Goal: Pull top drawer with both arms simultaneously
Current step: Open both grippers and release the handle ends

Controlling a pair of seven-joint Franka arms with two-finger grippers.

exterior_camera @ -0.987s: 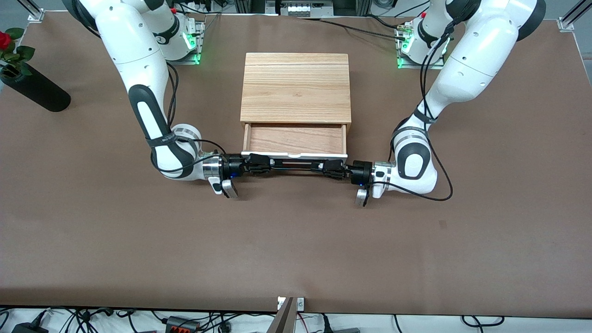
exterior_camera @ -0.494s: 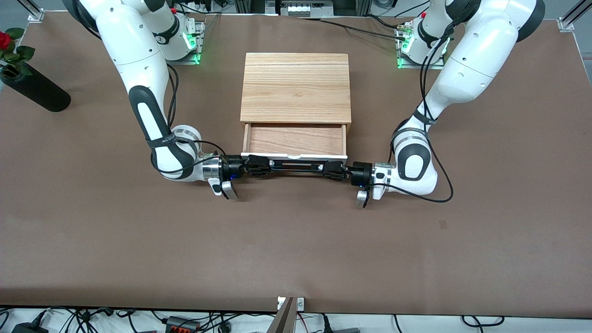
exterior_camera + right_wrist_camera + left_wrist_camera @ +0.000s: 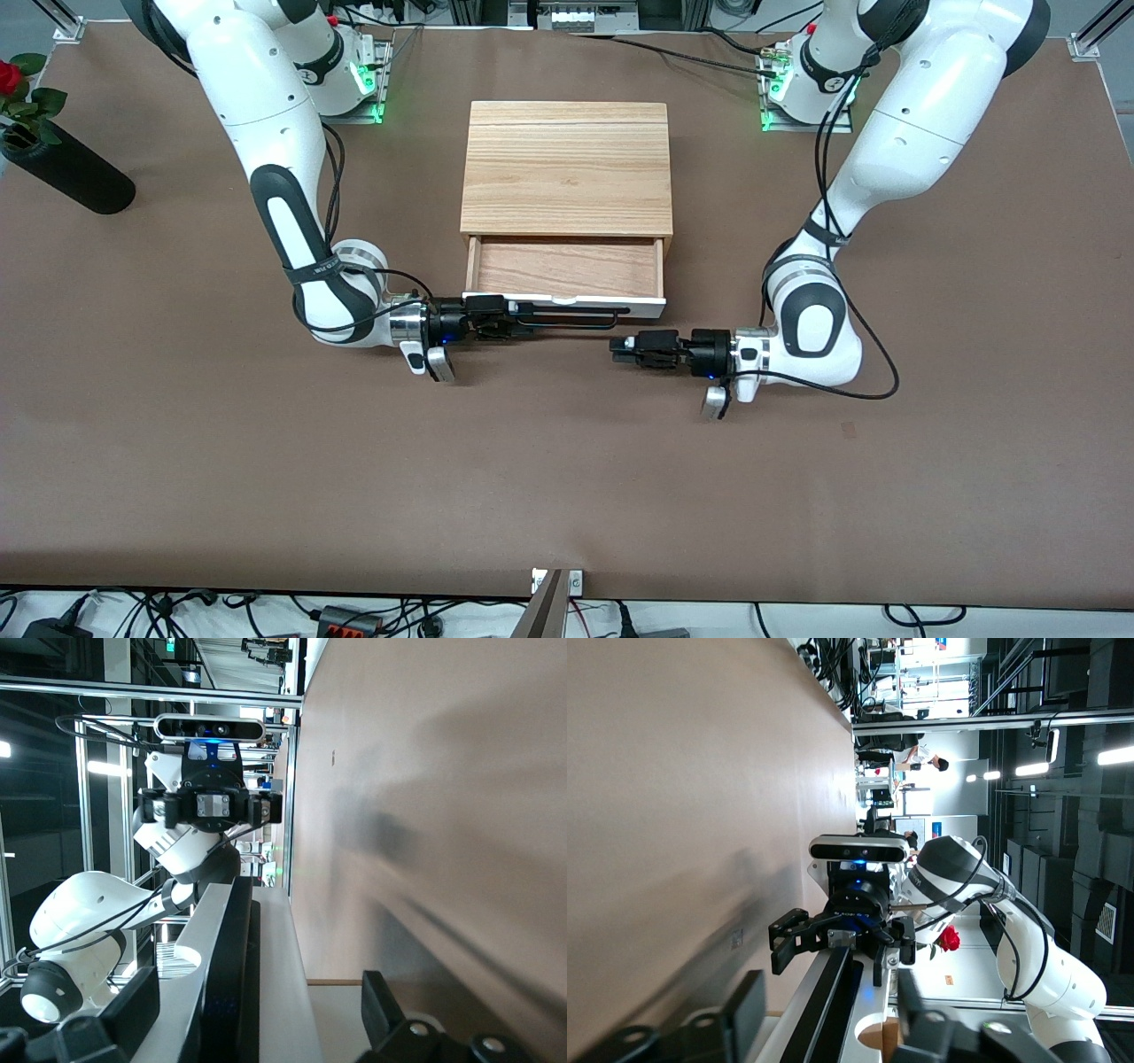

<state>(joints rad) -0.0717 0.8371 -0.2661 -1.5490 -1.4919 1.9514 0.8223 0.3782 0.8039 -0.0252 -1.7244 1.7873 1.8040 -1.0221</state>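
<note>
The top drawer of the light-wood cabinet stands pulled out, its wooden inside showing. Its white front panel carries the black bar handle. My right gripper is at the handle's end toward the right arm; its open fingers straddle the bar with gaps either side. My left gripper is open and empty, off the handle, well above the table by the drawer's corner toward the left arm's end. The left wrist view shows the bar and the right gripper farther along it.
A black vase with a red rose lies at the right arm's end of the table, far from the cabinet. Bare brown table stretches from the drawer to the front camera's edge.
My left gripper has let go of the handle and drawn back toward the left arm's end, over the table. My right gripper stays at the handle. The drawer has not visibly moved.
</note>
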